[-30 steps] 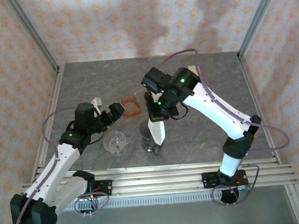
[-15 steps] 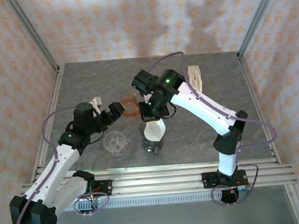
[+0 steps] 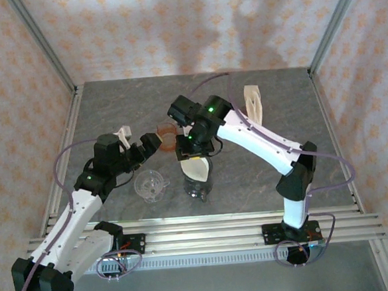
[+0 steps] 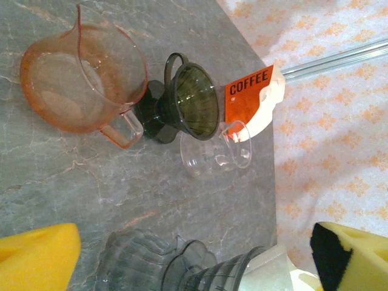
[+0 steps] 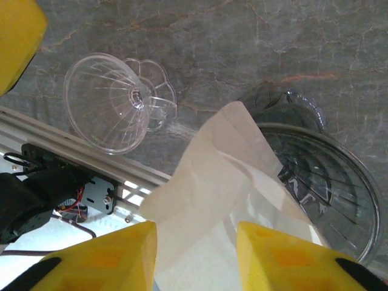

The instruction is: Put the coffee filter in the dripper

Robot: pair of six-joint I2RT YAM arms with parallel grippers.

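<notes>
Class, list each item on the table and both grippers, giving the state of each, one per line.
coffee filter: between the right gripper's parted fingers, partly opened, over the mouth of the grey dripper
grey dripper: upright, nothing seated in it yet
clear dripper: upright, empty
dark green dripper: empty
orange jug: empty
coffee packet: standing
right gripper: opening around the coffee filter
left gripper: open, empty

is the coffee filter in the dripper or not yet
not seated: the coffee filter is between the right gripper's parted fingers, its tip over the dripper rim; whether it touches, cannot tell
</notes>
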